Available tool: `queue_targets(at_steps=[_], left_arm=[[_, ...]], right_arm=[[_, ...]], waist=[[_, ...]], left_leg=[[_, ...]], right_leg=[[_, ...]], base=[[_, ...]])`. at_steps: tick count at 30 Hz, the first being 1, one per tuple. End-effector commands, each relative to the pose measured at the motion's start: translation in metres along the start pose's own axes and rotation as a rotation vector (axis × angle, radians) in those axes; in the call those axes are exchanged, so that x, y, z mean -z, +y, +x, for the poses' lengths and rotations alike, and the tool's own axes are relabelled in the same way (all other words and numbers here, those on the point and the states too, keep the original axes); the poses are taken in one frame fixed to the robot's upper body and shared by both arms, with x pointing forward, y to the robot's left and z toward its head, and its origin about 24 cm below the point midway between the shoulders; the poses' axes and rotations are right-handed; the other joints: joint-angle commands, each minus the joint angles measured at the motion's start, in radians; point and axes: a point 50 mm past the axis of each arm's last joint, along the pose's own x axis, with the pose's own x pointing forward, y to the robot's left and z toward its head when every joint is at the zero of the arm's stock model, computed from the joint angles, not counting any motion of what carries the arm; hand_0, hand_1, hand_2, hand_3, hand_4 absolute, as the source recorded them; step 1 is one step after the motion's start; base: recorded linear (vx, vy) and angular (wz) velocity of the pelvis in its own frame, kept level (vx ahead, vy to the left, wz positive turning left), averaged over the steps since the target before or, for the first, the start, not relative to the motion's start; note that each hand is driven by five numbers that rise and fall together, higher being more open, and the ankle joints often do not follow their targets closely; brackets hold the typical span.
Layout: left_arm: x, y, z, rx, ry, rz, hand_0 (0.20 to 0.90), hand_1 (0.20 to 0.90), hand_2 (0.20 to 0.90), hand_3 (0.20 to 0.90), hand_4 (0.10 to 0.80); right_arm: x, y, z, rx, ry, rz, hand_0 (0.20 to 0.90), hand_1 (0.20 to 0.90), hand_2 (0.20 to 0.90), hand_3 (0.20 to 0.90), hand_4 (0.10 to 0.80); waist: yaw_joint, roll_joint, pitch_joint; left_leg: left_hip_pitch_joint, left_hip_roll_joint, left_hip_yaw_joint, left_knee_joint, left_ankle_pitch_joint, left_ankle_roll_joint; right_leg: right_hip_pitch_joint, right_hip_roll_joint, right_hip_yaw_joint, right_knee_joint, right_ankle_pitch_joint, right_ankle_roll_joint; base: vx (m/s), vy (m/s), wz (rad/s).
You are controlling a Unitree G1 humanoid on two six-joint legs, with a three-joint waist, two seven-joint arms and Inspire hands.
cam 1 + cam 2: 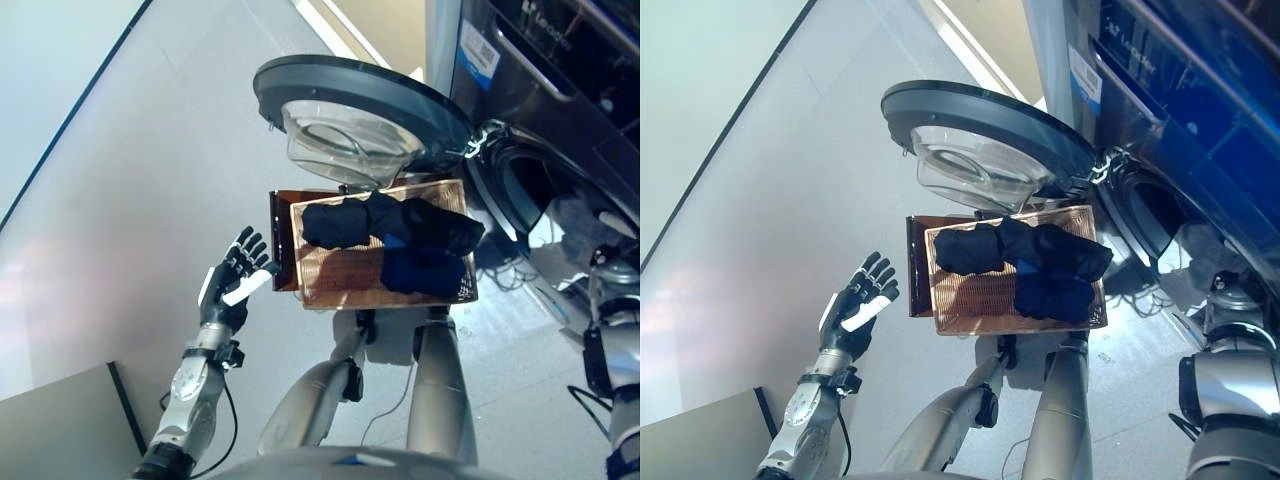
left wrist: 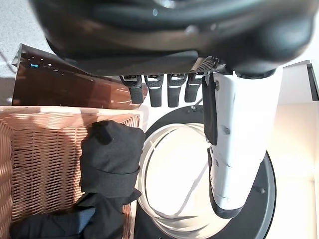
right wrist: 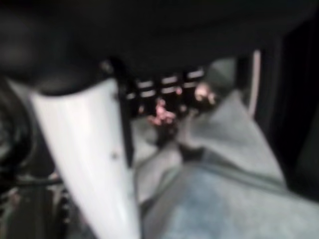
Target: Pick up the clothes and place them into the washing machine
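Note:
A shallow wicker basket (image 1: 335,290) rests on a low dark brown box (image 1: 283,240) in front of the washing machine (image 1: 560,90). Black clothes (image 1: 390,225) and a dark blue garment (image 1: 425,270) lie in it. The machine's round door (image 1: 350,100) hangs open above the basket's far side. My left hand (image 1: 235,280) is open and empty in the air to the left of the basket; its wrist view shows the clothes (image 2: 112,154) and the door (image 2: 174,169). My right arm (image 1: 610,350) reaches to the drum opening (image 1: 545,195). My right hand (image 3: 94,149) looks open over grey cloth (image 3: 224,199) inside.
A grey cabinet corner (image 1: 60,430) stands at the lower left. Light floor (image 1: 120,200) stretches left of the basket. The open door overhangs the basket's far edge.

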Motion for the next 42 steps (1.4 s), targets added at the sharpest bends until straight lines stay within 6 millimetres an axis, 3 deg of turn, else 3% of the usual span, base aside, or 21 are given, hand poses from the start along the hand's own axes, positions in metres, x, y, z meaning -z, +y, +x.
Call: queue_targets(at_steps=[1, 3, 5, 6, 10, 15, 17, 26, 36, 42], left_arm=[[-0.017, 0.011, -0.002, -0.058, -0.127, 0.022, 0.9, 0.9, 0.9, 0.9, 0.8], [-0.014, 0.013, -0.002, -0.08, -0.124, 0.026, 0.9, 0.9, 0.9, 0.9, 0.8], [-0.013, 0.014, -0.002, -0.087, -0.121, 0.029, 0.9, 0.9, 0.9, 0.9, 0.8], [-0.011, 0.016, -0.002, -0.105, -0.111, 0.042, 0.9, 0.9, 0.9, 0.9, 0.8], [-0.004, 0.02, -0.003, -0.142, -0.083, 0.063, 0.9, 0.9, 0.9, 0.9, 0.8], [0.0, 0.024, -0.005, -0.172, -0.065, 0.076, 0.9, 0.9, 0.9, 0.9, 0.8], [0.006, 0.028, -0.007, -0.211, -0.036, 0.084, 0.9, 0.9, 0.9, 0.9, 0.8], [0.008, 0.033, -0.01, -0.244, -0.026, 0.099, 0.9, 0.9, 0.9, 0.9, 0.8], [0.017, 0.04, -0.019, -0.261, 0.023, 0.123, 0.9, 0.9, 0.9, 0.9, 0.8], [0.022, 0.036, -0.019, -0.24, 0.045, 0.138, 0.9, 0.9, 0.9, 0.9, 0.8]], right_arm=[[0.002, -0.013, 0.004, 0.022, -0.139, -0.136, 0.9, 0.9, 0.9, 0.9, 0.8], [0.009, 0.007, -0.009, -0.064, -0.183, -0.171, 0.9, 0.9, 0.9, 0.9, 0.8], [0.013, 0.012, -0.014, -0.089, -0.198, -0.193, 0.9, 0.9, 0.9, 0.9, 0.8], [0.017, 0.029, -0.027, -0.154, -0.239, -0.218, 0.9, 0.9, 0.9, 0.9, 0.8], [0.028, 0.051, -0.049, -0.251, -0.276, -0.236, 0.9, 0.9, 0.9, 0.9, 0.8], [0.039, 0.064, -0.067, -0.313, -0.288, -0.235, 0.9, 0.9, 0.9, 0.9, 0.8], [0.048, 0.075, -0.087, -0.386, -0.314, -0.219, 0.9, 0.9, 0.9, 0.9, 0.8], [0.056, 0.081, -0.109, -0.453, -0.359, -0.185, 0.9, 0.9, 0.9, 0.9, 0.8], [0.05, 0.083, -0.133, -0.578, -0.525, -0.196, 0.9, 0.9, 0.9, 0.9, 0.8], [0.072, 0.093, -0.151, -0.704, -0.526, -0.303, 0.9, 0.9, 0.9, 0.9, 0.8]], waist=[[-0.012, -0.022, -0.048], [-0.019, -0.036, -0.046], [-0.021, -0.04, -0.047], [-0.025, -0.048, -0.047], [-0.033, -0.062, -0.048], [-0.041, -0.073, -0.052], [-0.054, -0.089, -0.057], [-0.074, -0.107, -0.057], [-0.09, -0.134, -0.073], [-0.091, -0.154, -0.082]], left_leg=[[0.012, -0.019, -0.012, -0.014, -0.064, -0.091], [0.02, -0.017, -0.012, -0.014, -0.065, -0.089], [0.022, -0.016, -0.011, -0.014, -0.066, -0.088], [0.026, -0.015, -0.009, -0.014, -0.066, -0.087], [0.04, -0.013, -0.01, -0.014, -0.071, -0.085], [0.057, -0.009, -0.012, -0.014, -0.075, -0.084], [0.088, -0.003, -0.018, -0.014, -0.081, -0.086], [0.124, 0.006, -0.027, -0.014, -0.082, -0.089], [0.166, 0.02, -0.032, -0.014, -0.084, -0.096], [0.209, 0.027, -0.043, -0.014, -0.084, -0.1]], right_leg=[[0.069, 0.034, -0.038, -0.122, 0.039, -0.001], [0.078, 0.034, -0.04, -0.125, 0.042, 0.0], [0.081, 0.035, -0.04, -0.127, 0.044, 0.001], [0.087, 0.036, -0.04, -0.133, 0.047, 0.003], [0.11, 0.04, -0.043, -0.146, 0.051, 0.004], [0.136, 0.042, -0.048, -0.158, 0.053, 0.006], [0.185, 0.045, -0.055, -0.187, 0.056, 0.01], [0.238, 0.05, -0.07, -0.208, 0.055, 0.013], [0.328, 0.06, -0.087, -0.271, 0.065, 0.019], [0.414, 0.064, -0.108, -0.329, 0.071, 0.023]], base=[[0.0, 0.0, 0.0], [0.0, 0.0, 0.0], [0.0, 0.0, 0.0], [0.0, 0.0, 0.0], [0.002, 0.004, -0.03], [0.011, -0.002, -0.01], [0.049, -0.021, 0.0], [0.0, 0.0, 0.0], [0.025, -0.019, 0.0], [0.056, -0.039, 0.03]])
